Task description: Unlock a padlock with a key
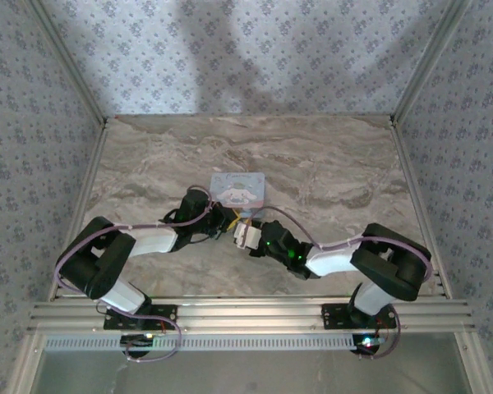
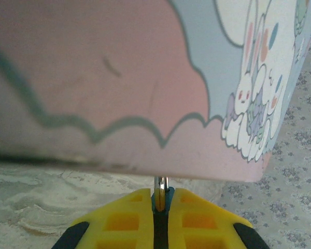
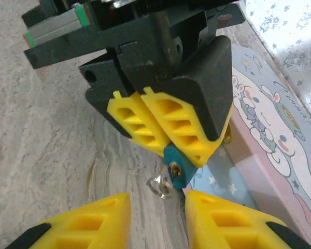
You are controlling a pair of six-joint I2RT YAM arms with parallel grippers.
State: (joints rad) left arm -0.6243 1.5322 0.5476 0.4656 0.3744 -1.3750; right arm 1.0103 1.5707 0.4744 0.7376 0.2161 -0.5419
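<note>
Teal and tiny, the padlock [image 3: 175, 165] sits just below centre of the right wrist frame, pinched by the left gripper [image 3: 168, 148], whose yellow fingers are closed on its body. Under it hangs the key [image 3: 161, 184] — a silvery sliver on a small ring. It looks seated in the keyhole, though the blur leaves that uncertain. The right gripper [image 3: 156, 202] stands at the bottom edge with its fingers spread and nothing between them; the key lies just ahead of the gap. At the right of the frame lies the tin [image 3: 269, 155], close beside the padlock.

The padlock is probably light, hard and slick, so the grip on its flat sides has to resist the twist. The key seems thin and stiff — best taken across its flat head, not by the ring, which would likely swivel.
</note>
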